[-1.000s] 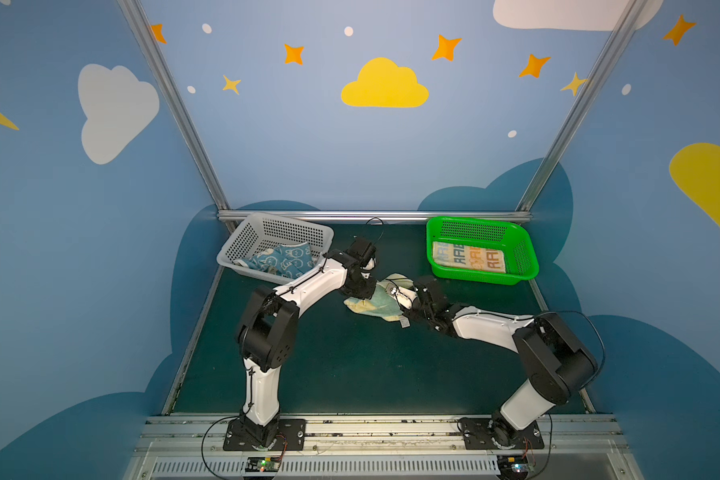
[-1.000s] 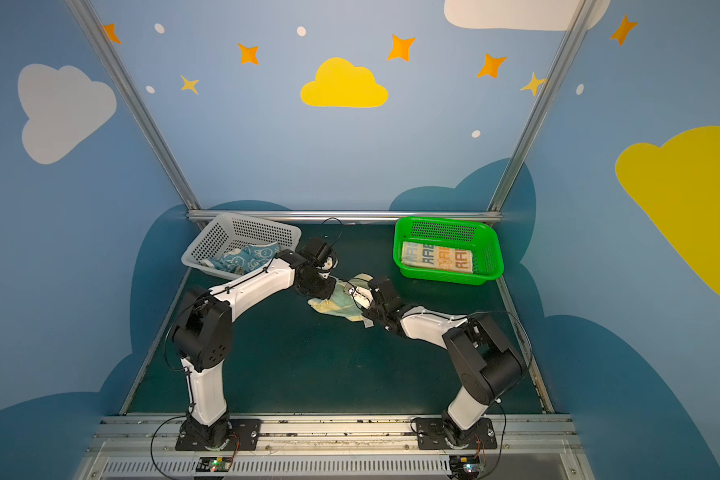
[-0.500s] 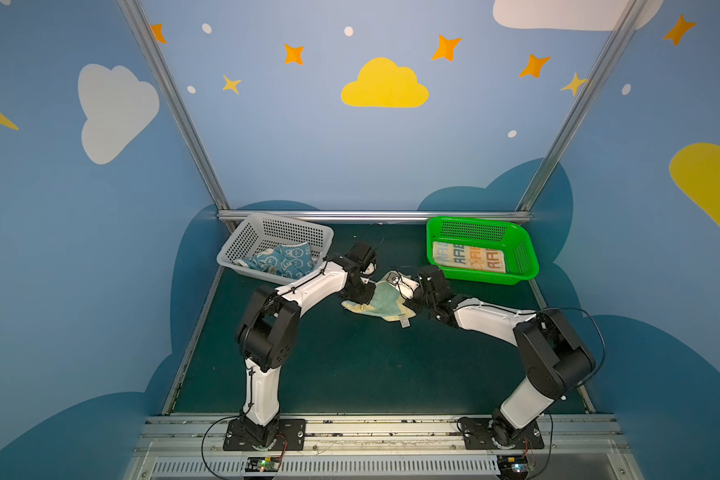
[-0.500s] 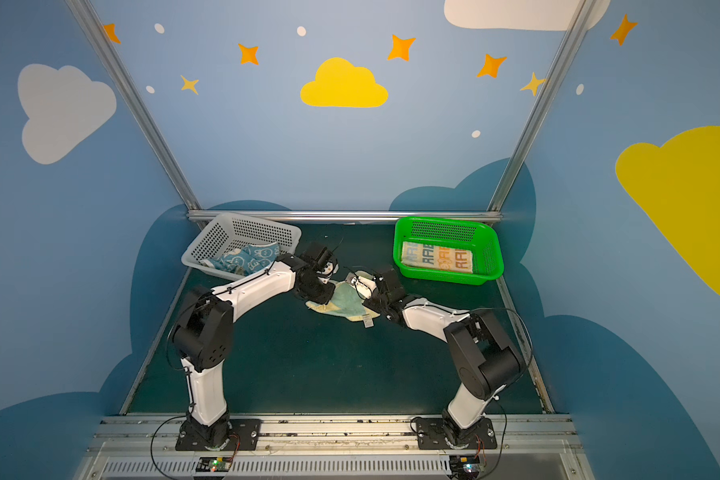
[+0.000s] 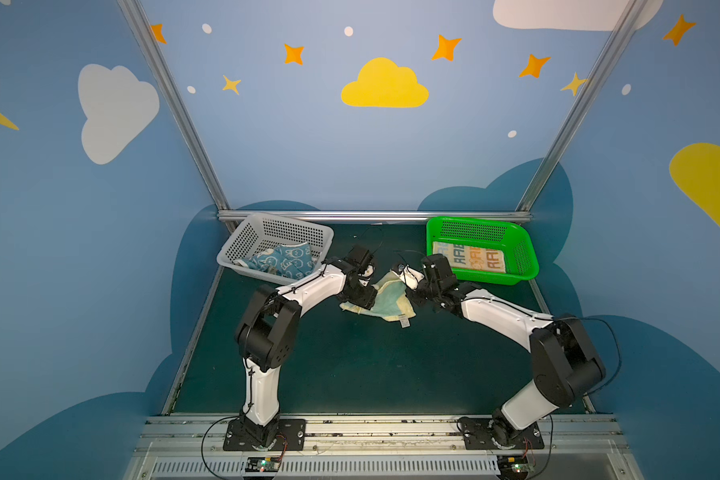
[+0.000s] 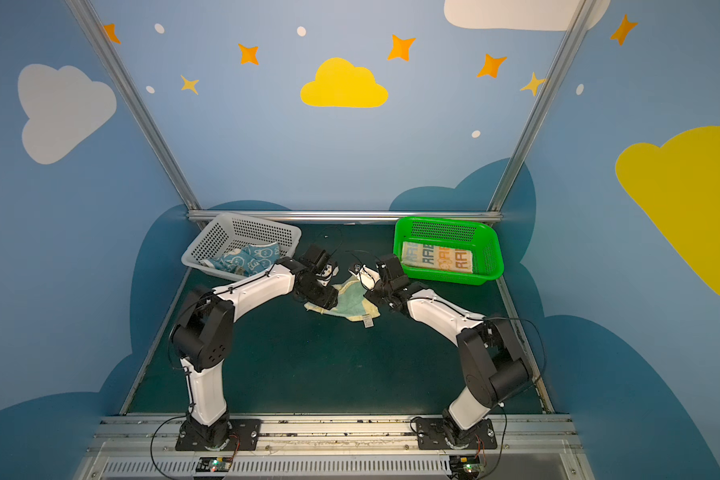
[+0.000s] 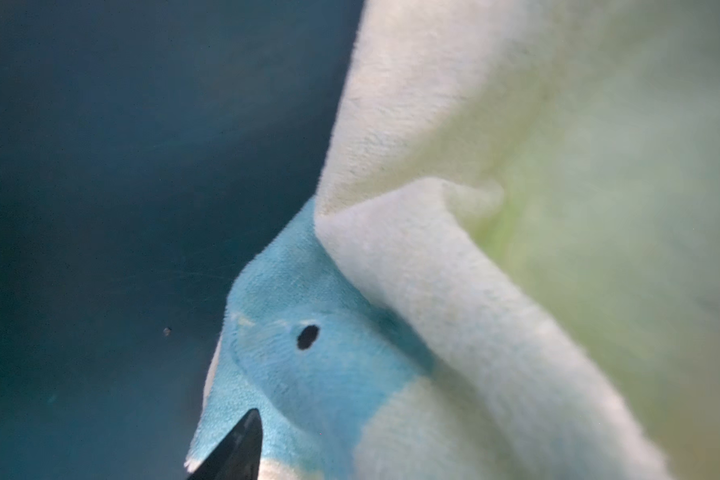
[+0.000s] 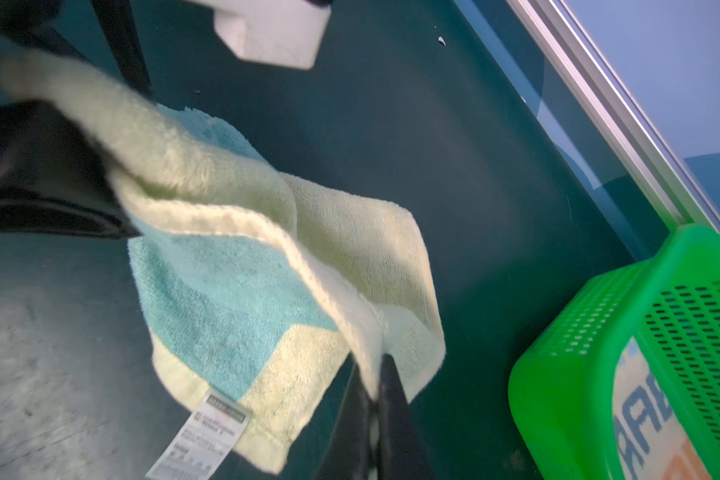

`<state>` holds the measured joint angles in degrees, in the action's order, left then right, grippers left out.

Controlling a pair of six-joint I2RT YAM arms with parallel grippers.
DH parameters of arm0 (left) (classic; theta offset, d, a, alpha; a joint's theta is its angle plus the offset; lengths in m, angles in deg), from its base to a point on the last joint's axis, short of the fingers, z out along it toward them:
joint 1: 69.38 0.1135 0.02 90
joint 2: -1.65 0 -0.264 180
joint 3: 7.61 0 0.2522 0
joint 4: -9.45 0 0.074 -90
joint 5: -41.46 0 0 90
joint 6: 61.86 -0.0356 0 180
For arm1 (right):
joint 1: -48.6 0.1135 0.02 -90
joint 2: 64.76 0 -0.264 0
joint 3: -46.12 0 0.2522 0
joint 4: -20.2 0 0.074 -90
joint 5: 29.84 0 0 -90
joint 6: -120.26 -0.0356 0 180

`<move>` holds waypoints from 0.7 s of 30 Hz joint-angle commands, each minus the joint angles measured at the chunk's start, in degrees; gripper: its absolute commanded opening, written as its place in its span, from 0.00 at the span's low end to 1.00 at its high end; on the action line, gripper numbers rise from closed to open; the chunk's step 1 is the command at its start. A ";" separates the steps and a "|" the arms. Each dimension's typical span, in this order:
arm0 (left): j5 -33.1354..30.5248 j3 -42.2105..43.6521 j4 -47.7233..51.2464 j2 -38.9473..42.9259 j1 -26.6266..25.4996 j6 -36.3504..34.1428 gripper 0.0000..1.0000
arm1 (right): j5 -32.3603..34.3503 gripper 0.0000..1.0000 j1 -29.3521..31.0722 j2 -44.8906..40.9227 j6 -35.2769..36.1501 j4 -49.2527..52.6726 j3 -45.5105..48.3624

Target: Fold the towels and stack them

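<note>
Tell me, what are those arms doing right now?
Right end effector shut on edge of pale yellow towel. Left end effector at opposite side, grip unclear. Towel rumpled, not folded. Nothing blocking.

The left arm (image 5: 310,289) and right arm (image 5: 504,311) each have rounded white shells between bulky black joints (image 5: 273,332). Thin black cables (image 5: 617,353), tied on, run along the shells and loop out by the rail (image 5: 375,428). Black base plates (image 5: 292,434) with corner screws sit on the rail; small boards (image 5: 262,463) with lit dots lie just in front of it. The right gripper (image 8: 374,370) has black, tapering fingers (image 8: 393,415).
</note>
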<state>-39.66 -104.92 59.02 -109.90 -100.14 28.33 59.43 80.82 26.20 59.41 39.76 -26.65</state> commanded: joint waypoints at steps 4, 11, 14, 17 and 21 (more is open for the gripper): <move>1.08 0.14 -1.20 3.88 2.83 0.20 0.79 | 1.07 0.00 -0.68 -4.63 -6.14 13.88 -4.26; 5.74 0.58 -3.71 7.65 4.92 1.18 0.81 | 2.92 0.00 -0.72 -6.38 -5.99 18.18 -5.42; 8.08 1.11 -4.36 8.90 5.01 1.02 0.81 | 3.06 0.00 -0.74 -6.22 -6.18 19.14 -5.87; 9.75 2.39 -5.56 10.04 5.01 1.14 0.81 | 2.96 0.00 -0.70 -6.22 -6.20 19.06 -5.94; 13.54 5.70 -8.67 12.54 4.83 -0.41 0.80 | 2.87 0.00 -0.70 -5.89 -6.50 20.59 -7.67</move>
<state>-30.04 -101.01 52.34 -99.56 -95.16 29.09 62.07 80.28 21.13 54.21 58.47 -31.48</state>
